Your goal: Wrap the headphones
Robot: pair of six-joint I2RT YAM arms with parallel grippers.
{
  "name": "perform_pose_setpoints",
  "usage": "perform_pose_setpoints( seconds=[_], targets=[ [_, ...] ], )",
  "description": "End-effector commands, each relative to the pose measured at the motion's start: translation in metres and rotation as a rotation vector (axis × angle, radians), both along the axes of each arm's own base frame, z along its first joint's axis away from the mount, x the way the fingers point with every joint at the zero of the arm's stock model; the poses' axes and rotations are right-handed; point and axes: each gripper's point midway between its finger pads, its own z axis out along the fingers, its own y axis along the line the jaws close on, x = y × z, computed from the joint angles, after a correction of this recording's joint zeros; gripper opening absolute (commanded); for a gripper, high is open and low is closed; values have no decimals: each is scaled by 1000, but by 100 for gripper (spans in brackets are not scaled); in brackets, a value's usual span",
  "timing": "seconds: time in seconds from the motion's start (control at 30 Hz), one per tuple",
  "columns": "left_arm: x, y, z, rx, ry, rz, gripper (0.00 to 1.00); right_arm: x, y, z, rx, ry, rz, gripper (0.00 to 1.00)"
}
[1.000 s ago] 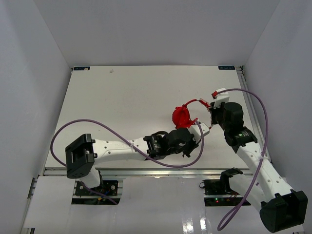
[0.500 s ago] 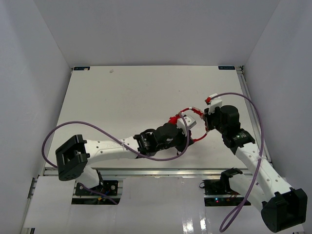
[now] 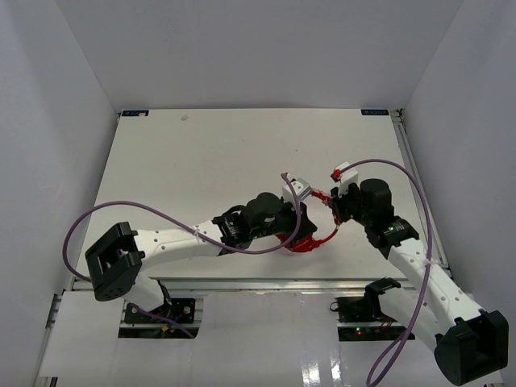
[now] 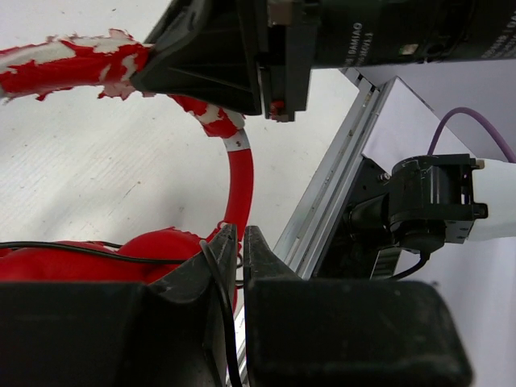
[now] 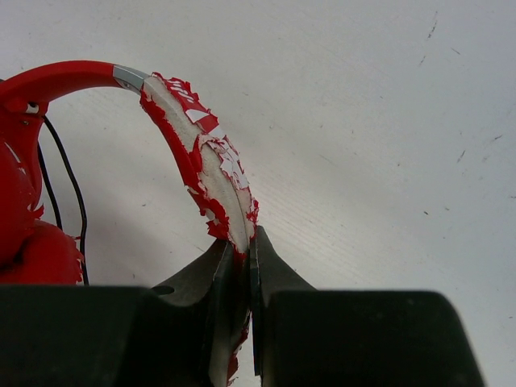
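The red headphones (image 3: 311, 240) hang between my two grippers near the table's front edge. My right gripper (image 3: 339, 206) is shut on the peeling red-and-white headband (image 5: 201, 161), with its tips (image 5: 242, 238) pinching the band's edge. The ear cups (image 5: 28, 242) hang to the left, and the thin black cable (image 5: 66, 173) runs beside them. My left gripper (image 3: 300, 219) sits over the cups. In the left wrist view its jaws (image 4: 240, 235) are closed on the black cable (image 4: 81, 248), just in front of a red cup (image 4: 121, 256). The plug is hidden.
The table's metal front rail (image 4: 330, 201) runs close behind the headphones in the left wrist view. Thick purple robot cables (image 3: 153, 211) loop over the left arm, and another purple cable (image 3: 419, 201) loops over the right arm. White walls enclose the table (image 3: 201, 153).
My left gripper has swung left and up over the headphones. The right gripper has shifted left with the headband. The red cups now lie nearer the front edge.
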Motion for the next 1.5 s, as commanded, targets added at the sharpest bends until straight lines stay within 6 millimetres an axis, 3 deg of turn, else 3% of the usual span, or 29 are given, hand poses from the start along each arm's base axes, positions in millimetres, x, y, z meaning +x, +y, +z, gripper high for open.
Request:
perform_pose_setpoints(
  seconds=[0.0,0.27,0.7,1.27,1.47],
  targets=[
    [12,10,35,-67,-27,19,20,-2,13,20,61,-54,54,8],
    [31,22,30,-32,-21,49,20,-12,23,20,101,-22,103,8],
    [52,16,34,-18,-36,46,23,-19,27,18,108,-4,139,8],
    [55,12,15,30,-16,24,34,-25,29,17,123,10,150,8],
    [55,11,11,47,-15,21,42,-25,30,16,128,18,150,8]
  ],
)
